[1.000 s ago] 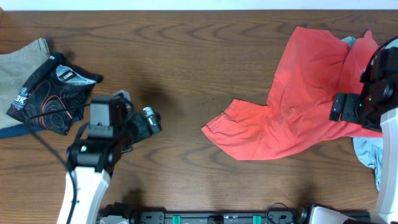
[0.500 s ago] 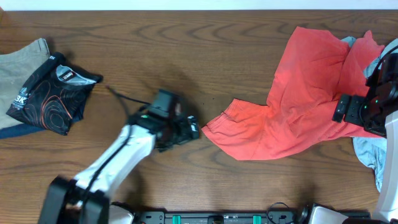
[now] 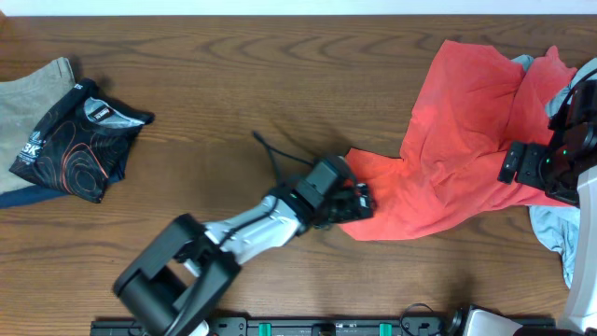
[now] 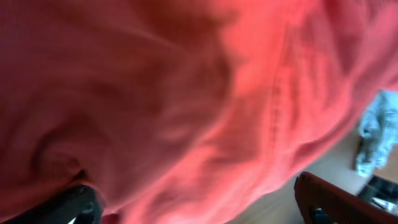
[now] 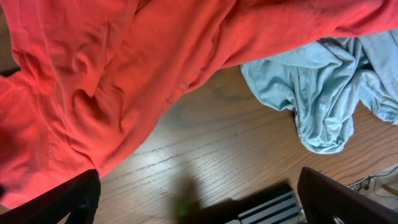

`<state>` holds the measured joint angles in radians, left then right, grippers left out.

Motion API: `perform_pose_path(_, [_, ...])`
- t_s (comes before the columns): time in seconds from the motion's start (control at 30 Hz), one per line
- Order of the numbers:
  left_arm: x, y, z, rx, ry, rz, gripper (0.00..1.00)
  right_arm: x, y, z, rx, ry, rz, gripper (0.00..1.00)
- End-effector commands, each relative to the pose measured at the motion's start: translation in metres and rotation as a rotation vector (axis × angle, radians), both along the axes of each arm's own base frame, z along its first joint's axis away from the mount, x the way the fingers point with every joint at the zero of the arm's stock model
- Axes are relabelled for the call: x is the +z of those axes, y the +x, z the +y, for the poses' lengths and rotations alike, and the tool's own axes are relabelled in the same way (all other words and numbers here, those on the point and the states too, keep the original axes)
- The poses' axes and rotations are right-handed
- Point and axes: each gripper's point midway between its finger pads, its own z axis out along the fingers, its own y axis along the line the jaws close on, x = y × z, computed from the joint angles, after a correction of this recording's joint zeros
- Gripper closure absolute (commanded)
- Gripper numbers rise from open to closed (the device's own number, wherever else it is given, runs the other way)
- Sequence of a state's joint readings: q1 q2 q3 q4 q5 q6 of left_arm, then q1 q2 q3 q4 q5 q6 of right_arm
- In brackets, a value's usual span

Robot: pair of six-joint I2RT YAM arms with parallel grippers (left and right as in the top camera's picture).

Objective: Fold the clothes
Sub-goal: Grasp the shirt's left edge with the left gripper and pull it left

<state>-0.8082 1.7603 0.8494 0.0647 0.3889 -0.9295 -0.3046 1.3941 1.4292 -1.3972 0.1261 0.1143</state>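
Observation:
A crumpled red shirt (image 3: 457,131) lies spread at the right of the table. My left gripper (image 3: 359,201) is stretched out low to its lower-left hem. In the left wrist view the red cloth (image 4: 186,93) fills the frame. The fingers (image 4: 199,202) are wide apart and open, with the cloth's edge lying between them. My right gripper (image 3: 520,163) hovers over the shirt's right side. It is open and empty (image 5: 199,199).
A light blue garment (image 3: 550,229) lies bunched at the right edge, partly under the red shirt, and shows in the right wrist view (image 5: 323,87). A folded black printed garment (image 3: 79,140) lies on a beige one (image 3: 28,93) at the far left.
My left arm has swept from the left side across the table to the red shirt's lower-left hem. The right arm has barely moved.

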Motion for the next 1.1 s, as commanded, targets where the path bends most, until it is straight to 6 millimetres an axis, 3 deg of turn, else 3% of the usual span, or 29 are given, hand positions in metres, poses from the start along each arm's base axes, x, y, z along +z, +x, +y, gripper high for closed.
perform_pose_path(0.0, [-0.033, -0.020, -0.004, -0.009, 0.060, 0.053, 0.27, 0.001, 0.000, -0.001, -0.016, 0.004, -0.007, 0.01])
perform_pose_path(0.17, [-0.035, -0.018, -0.003, -0.040, 0.074, 0.012, 0.92, 0.001, 0.002, -0.001, -0.016, 0.002, -0.014, 0.01])
perform_pose_path(0.2, [-0.034, -0.016, -0.001, -0.058, 0.078, -0.004, 0.94, 0.001, 0.002, -0.001, -0.016, 0.002, -0.015, 0.01])
perform_pose_path(0.33, [-0.025, 0.000, 0.018, -0.105, 0.102, -0.073, 0.94, -0.002, 0.006, -0.002, -0.033, 0.002, -0.032, 0.01])
perform_pose_path(0.4, [-0.010, 0.019, 0.035, -0.086, 0.106, -0.117, 0.94, -0.006, 0.011, 0.000, -0.039, 0.023, -0.049, 0.01])
perform_pose_path(0.63, [0.081, 0.098, 0.124, 0.208, 0.026, -0.294, 0.94, -0.039, 0.015, 0.012, -0.024, 0.095, -0.047, 0.01])
perform_pose_path(0.73, [0.114, 0.116, 0.159, 0.313, 0.000, -0.372, 0.94, -0.063, 0.020, 0.018, -0.014, 0.134, -0.063, 0.01])
perform_pose_path(0.83, [0.135, 0.126, 0.186, 0.388, -0.010, -0.423, 0.94, -0.091, 0.027, 0.022, -0.014, 0.161, -0.099, 0.02])
perform_pose_path(0.93, [0.144, 0.134, 0.209, 0.451, -0.008, -0.448, 0.93, -0.115, 0.032, 0.022, -0.039, 0.165, -0.140, 0.09])
perform_pose_path(1.07, [0.145, 0.140, 0.228, 0.499, 0.001, -0.454, 0.94, -0.143, 0.031, 0.023, -0.120, 0.177, -0.176, 0.37])
